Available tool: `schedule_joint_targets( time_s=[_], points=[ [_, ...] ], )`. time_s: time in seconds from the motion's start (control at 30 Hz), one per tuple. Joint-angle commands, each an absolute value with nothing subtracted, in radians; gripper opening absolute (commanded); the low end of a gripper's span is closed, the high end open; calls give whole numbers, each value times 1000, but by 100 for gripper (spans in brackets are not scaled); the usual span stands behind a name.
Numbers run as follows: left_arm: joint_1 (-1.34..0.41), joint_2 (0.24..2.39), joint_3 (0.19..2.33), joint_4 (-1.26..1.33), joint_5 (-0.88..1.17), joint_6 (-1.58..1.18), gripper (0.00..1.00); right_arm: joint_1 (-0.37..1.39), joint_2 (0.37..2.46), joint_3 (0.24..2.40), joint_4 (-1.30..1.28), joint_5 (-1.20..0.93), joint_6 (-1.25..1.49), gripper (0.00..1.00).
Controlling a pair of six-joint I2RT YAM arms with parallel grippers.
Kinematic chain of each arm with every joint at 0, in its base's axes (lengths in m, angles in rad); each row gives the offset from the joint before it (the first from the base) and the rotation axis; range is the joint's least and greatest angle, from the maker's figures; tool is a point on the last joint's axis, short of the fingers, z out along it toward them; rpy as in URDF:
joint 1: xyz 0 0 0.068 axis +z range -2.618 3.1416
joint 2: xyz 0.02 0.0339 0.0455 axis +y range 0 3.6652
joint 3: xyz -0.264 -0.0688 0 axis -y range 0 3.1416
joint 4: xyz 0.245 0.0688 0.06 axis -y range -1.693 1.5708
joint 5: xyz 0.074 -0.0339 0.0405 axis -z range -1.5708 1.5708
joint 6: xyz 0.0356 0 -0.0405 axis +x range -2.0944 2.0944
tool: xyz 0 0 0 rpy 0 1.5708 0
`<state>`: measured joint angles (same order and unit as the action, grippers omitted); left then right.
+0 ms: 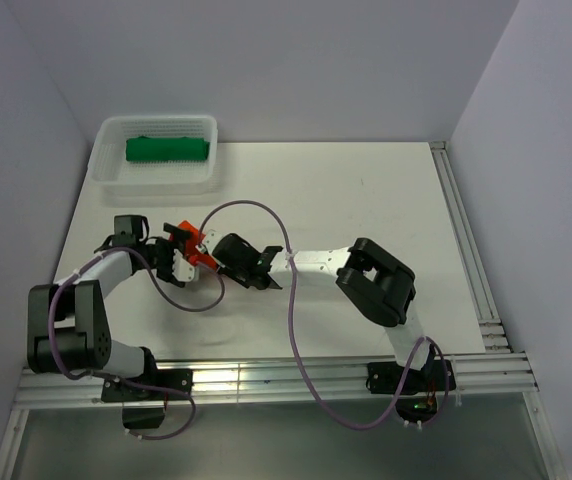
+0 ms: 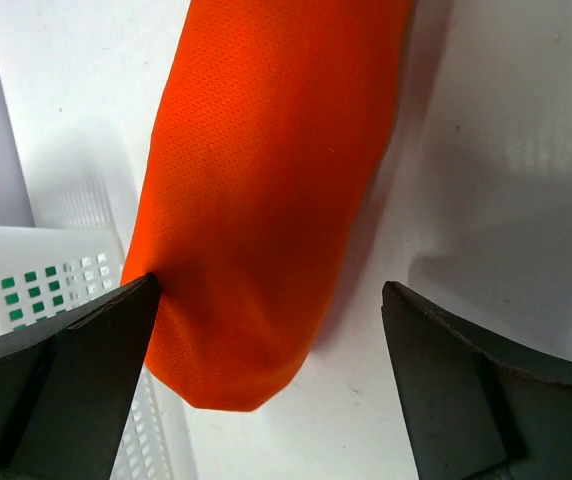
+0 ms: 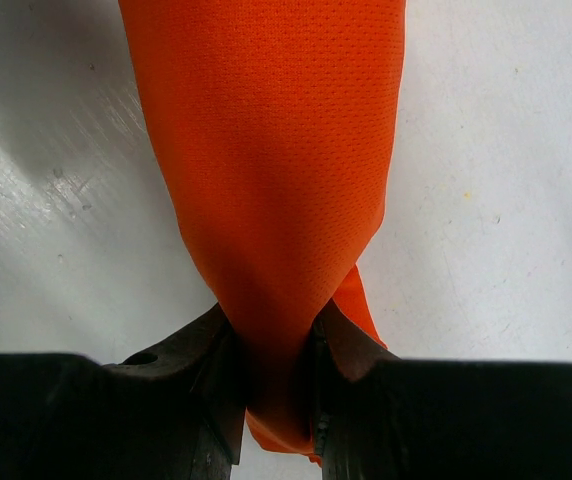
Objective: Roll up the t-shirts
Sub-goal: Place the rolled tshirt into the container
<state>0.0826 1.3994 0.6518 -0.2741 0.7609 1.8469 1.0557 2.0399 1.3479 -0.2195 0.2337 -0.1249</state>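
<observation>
The right pincer [image 3: 271, 345] clenches one end of the rolled orange-red t-shirt [image 3: 266, 150] near the table's [image 1: 366, 200] left. The left pincer [image 2: 266, 310] is released, straddling the other end. The green t-shirt [image 1: 169, 149] sits in the far-left basket [image 1: 106, 172]. A one-ended pull could unravel the roll.

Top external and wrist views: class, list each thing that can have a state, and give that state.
orange t-shirt: rolled into a tube, one end pinched.
green t-shirt: compact bundle, inside the basket.
basket: upright, holding the green t-shirt.
left gripper: open, straddling the orange roll's other end.
right gripper: shut on the orange t-shirt.
</observation>
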Motion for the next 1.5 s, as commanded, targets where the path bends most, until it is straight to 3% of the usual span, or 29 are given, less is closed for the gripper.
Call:
schedule_joint_targets(
  time_s=[0.0, 0.4, 0.87, 1.23, 1.47],
  points=[
    [64, 1446, 725, -310, 756, 1873, 100, 1063, 2131, 1258, -459, 117, -87, 0],
    [11, 1531, 753, -359, 632, 1965, 99, 1065, 2118, 1255, -471, 110, -86, 0],
    [11, 1454, 726, -118, 772, 1872, 100, 1066, 2120, 1262, -486, 121, -83, 0],
    [11, 1557, 857, -371, 693, 1970, 99, 1066, 2123, 1264, -489, 98, -83, 0],
    [-51, 1647, 954, -402, 641, 1979, 100, 1071, 2126, 1264, -494, 127, -77, 0]
  ],
)
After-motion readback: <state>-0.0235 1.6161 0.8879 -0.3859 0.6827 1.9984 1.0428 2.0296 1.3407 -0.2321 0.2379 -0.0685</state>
